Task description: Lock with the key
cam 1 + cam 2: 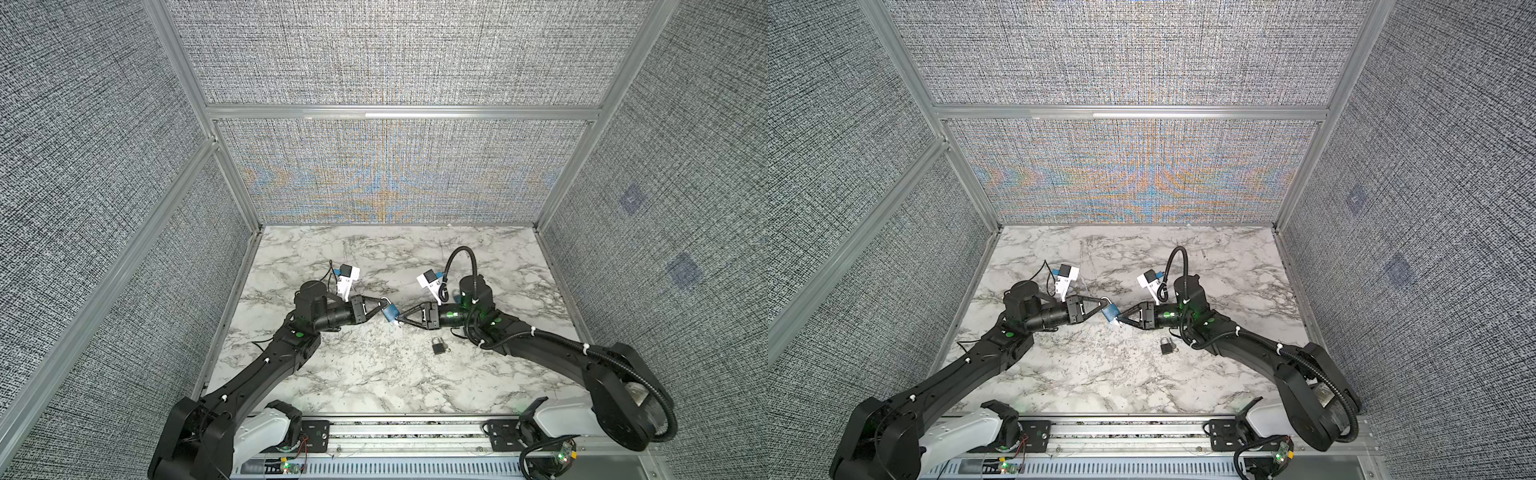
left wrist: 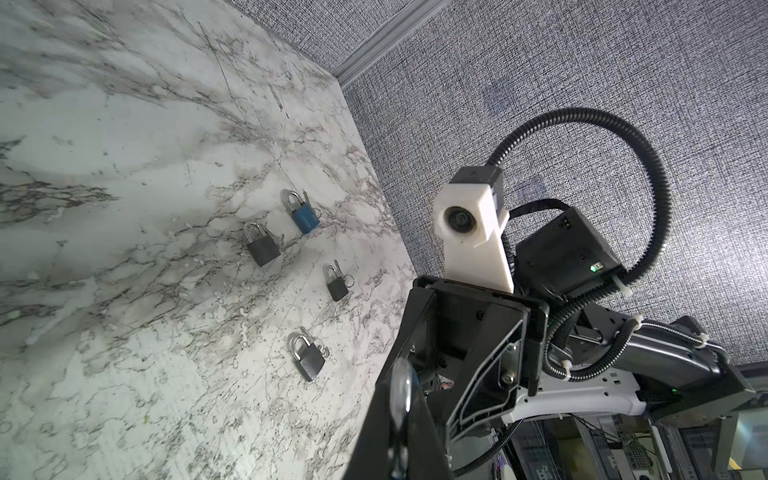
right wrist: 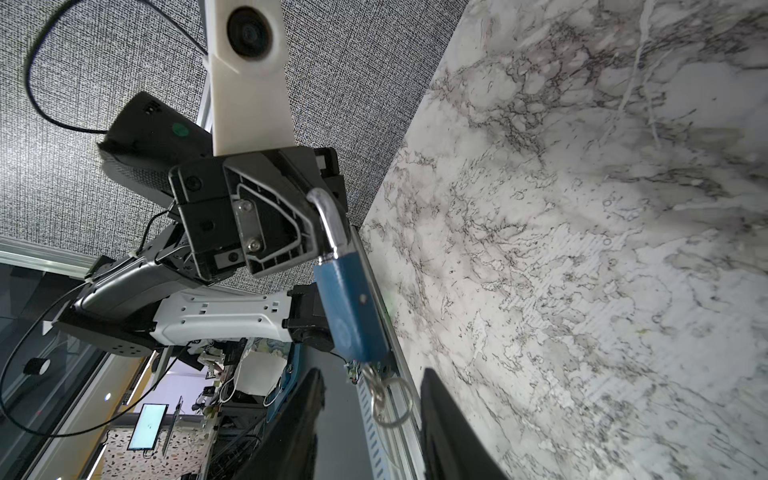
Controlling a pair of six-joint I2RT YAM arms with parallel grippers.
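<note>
Blue padlock hangs from left pincer; right pincer parted

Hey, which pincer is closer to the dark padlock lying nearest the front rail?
Right. In a top view the right pincer sits open just beyond the dark padlock, to its left; the left pincer, holding the blue padlock by its shackle, is farther left.

We've got two matte black arms, left arm and right arm, on white base shells. The left gripper and right gripper are black ribbed triangles with silver screws. Also white printed camera brackets, a ribbed black cable hose, white zip ties and round green stickers.
</note>
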